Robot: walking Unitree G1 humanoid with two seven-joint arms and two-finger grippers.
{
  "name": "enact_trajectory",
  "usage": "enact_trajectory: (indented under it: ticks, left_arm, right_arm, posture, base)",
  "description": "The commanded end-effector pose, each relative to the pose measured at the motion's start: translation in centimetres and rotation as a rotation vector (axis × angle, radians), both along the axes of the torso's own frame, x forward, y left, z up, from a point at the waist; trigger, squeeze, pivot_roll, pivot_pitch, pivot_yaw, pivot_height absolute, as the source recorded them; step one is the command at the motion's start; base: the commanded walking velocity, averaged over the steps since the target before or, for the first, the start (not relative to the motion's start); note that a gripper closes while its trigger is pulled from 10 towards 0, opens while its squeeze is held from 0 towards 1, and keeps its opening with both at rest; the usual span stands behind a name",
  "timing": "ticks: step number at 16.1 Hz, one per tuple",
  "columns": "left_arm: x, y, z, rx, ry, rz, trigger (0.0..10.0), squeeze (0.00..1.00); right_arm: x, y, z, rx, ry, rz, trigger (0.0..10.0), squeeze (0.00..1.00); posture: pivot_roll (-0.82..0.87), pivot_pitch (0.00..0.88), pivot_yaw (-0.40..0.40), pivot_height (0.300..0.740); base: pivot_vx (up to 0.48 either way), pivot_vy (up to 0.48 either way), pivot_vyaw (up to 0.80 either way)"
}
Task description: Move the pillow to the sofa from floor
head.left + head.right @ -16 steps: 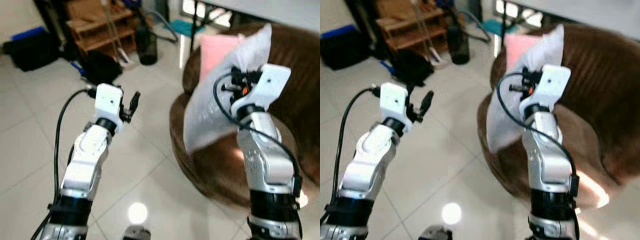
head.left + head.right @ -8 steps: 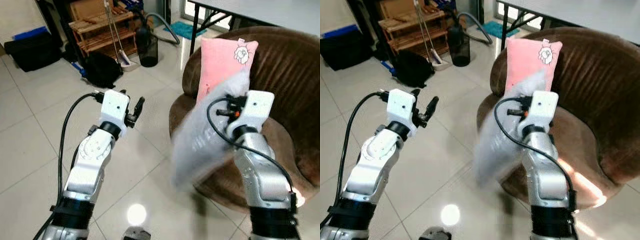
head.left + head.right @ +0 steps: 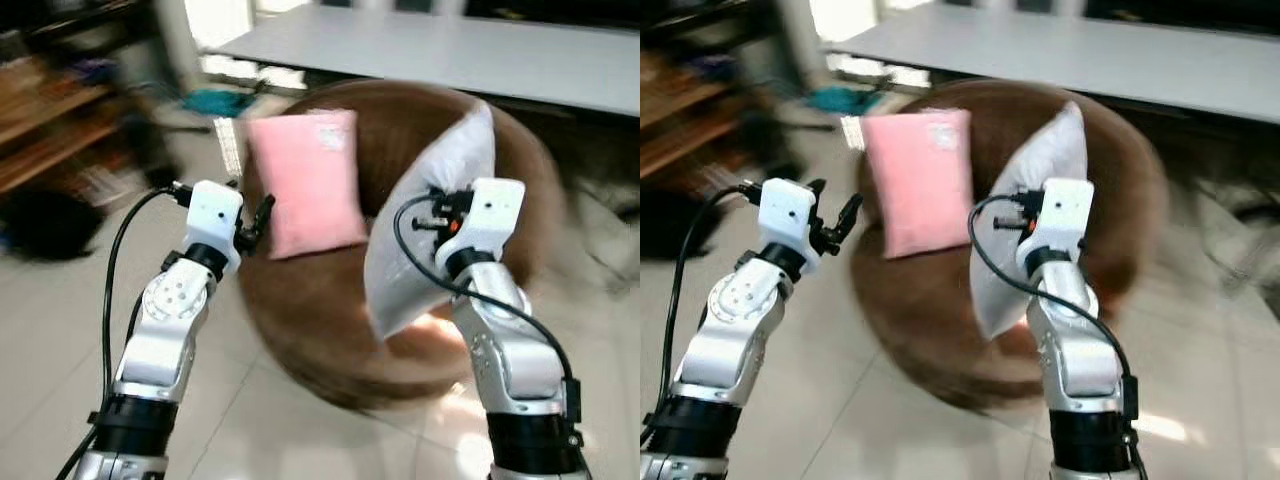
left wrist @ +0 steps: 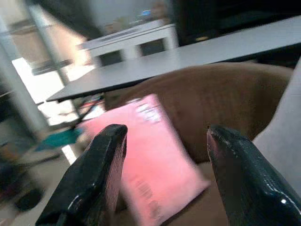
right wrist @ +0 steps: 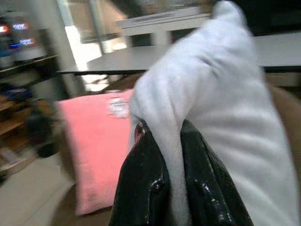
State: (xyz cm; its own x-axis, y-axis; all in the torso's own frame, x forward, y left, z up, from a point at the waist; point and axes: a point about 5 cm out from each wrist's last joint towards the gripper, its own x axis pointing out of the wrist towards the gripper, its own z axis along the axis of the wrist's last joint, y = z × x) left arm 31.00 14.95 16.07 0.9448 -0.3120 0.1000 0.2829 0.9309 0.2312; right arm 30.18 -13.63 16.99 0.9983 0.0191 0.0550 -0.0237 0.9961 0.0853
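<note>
**Pillow lifted, drop onto the sofa not yet made**

While the head views are blurred, the right gripper [image 5: 162, 183] clearly pinches the white pillow [image 3: 440, 220] in the air before the brown sofa [image 3: 400, 130], beside a pink cushion [image 3: 305, 180]. Pickup looks done; placing and release remain. The left gripper [image 4: 162, 174], fingers spread, holds nothing

Pale tiled floor [image 3: 40, 330] fills the lower half, glossy, with a bright glare patch at 5 o'clock. A long grey counter [image 3: 450, 55] runs across the top from 12 toward 2 o'clock, dark space beneath it. At 10 o'clock, blurred, stand wooden shelves [image 3: 50, 130] against a dark unit. Daylight pours in at 11 o'clock, washing out the floor there near a teal mat [image 3: 215, 100]. A dark bag [image 3: 45, 225] sits at 9 o'clock.
</note>
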Motion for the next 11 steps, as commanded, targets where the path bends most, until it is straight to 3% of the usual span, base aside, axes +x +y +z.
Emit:
enact_trajectory:
  ticks: [1,8,11]
  left_arm:
    - [0.0,-0.9,0.0,-0.003,-0.002,-0.035,10.0,0.00]
    - [-0.1,-1.0,-0.1,-0.003,0.000,-0.039,10.0,0.00]
    - [-0.2,-1.1,-0.2,-0.005,0.002,-0.042,10.0,0.00]
  right_arm:
    - [0.0,-0.6,1.0,-0.008,-0.051,-0.009,10.0,0.00]
    - [0.0,0.0,0.7,-0.022,-0.040,0.039,10.0,0.00]
    - [-0.1,0.7,0.8,-0.033,-0.042,0.120,10.0,0.00]
  posture:
    - [-0.05,0.000,0.055,0.740]
    - [-0.05,0.000,0.050,0.740]
    - [-0.06,0.000,0.046,0.740]
  base:
    - [0.364,0.000,0.00]
    - [0.366,0.000,0.00]
    - [0.368,0.000,0.00]
